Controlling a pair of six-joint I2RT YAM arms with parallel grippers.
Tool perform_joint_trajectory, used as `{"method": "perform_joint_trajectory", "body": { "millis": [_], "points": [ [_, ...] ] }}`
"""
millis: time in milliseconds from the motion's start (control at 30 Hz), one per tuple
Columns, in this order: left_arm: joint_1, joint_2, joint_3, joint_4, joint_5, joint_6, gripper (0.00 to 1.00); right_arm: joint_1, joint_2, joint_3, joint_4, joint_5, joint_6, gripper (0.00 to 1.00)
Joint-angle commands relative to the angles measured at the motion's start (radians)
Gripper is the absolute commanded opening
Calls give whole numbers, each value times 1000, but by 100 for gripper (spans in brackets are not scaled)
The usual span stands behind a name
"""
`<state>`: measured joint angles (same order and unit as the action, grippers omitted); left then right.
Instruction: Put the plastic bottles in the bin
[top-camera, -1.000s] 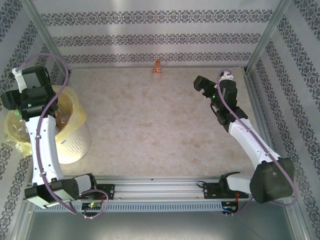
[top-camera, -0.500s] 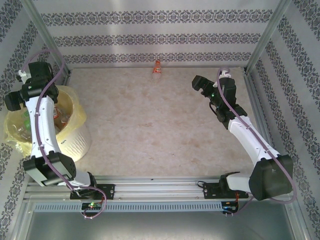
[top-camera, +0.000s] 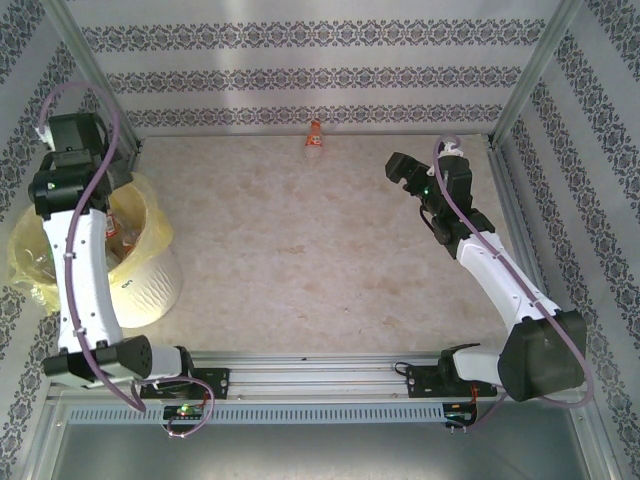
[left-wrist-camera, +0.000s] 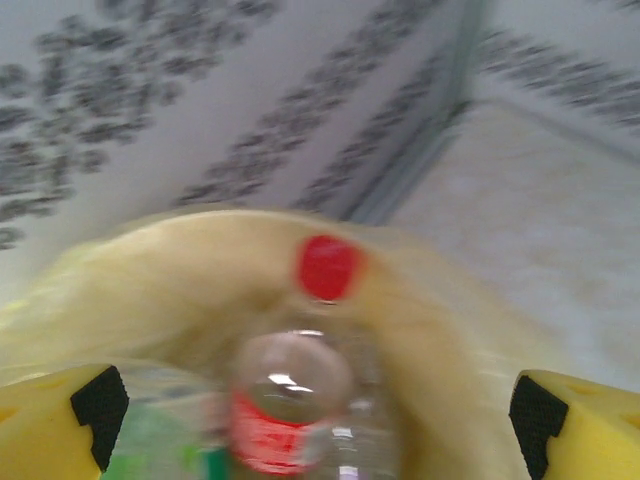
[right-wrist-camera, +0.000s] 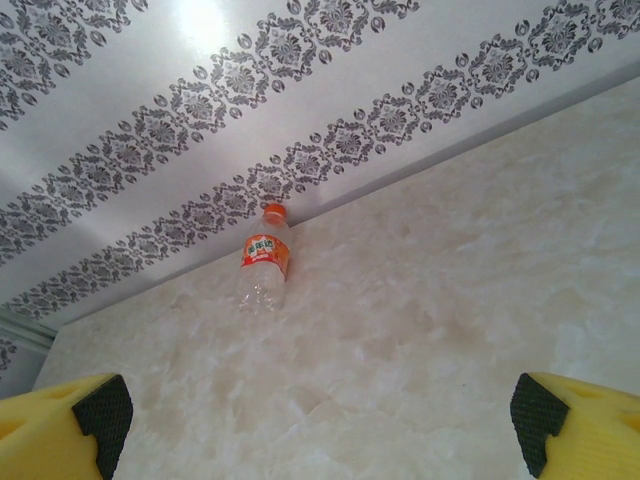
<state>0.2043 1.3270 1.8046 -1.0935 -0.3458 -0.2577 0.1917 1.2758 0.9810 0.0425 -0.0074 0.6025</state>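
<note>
The left gripper (left-wrist-camera: 320, 415) is spread, a red-labelled bottle (left-wrist-camera: 285, 395) low centre between its tips, inside the bin (left-wrist-camera: 170, 270). The right gripper (right-wrist-camera: 320, 415) is spread too, an orange-labelled bottle (right-wrist-camera: 263, 265) upper centre-left.

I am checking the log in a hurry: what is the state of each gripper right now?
Left gripper: open, holding nothing, above the bin.
Right gripper: open, holding nothing.

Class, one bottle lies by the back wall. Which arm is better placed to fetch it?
Right. The right gripper is open, empty and pointed at the bottle, nearer to it. The left gripper hangs open over the bin, farther off.
</note>
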Motion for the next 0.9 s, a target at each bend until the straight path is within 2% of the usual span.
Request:
{"method": "perform_joint_trajectory", "body": {
  "millis": [0, 133, 233, 333, 500, 667, 767, 867],
  "points": [
    [-161, -18, -19, 189, 173, -92, 100, -8, -34, -12, 7, 42, -1, 98],
    [-341, 77, -33, 354, 260, -141, 100, -10, -64, -66, 51, 76, -1, 98],
    [-478, 199, -15, 485, 258, -133, 100, -11, -92, -105, 72, 96, -15, 98],
    [-557, 349, 44, 569, 275, -148, 100, -12, -114, -113, 42, 97, -41, 98],
    [-615, 606, 181, 642, 310, -186, 100, -14, -150, -122, -13, 85, -74, 98],
    [-617, 800, 251, 768, 260, -237, 100, -14, -184, -123, -79, 70, -94, 98],
    [-617, 896, 282, 869, 265, -228, 100, -15, -199, -121, -110, 72, -111, 98],
    [-617, 984, 326, 952, 317, -195, 100, -16, -205, -112, -142, 85, -127, 98]
  ]
}}
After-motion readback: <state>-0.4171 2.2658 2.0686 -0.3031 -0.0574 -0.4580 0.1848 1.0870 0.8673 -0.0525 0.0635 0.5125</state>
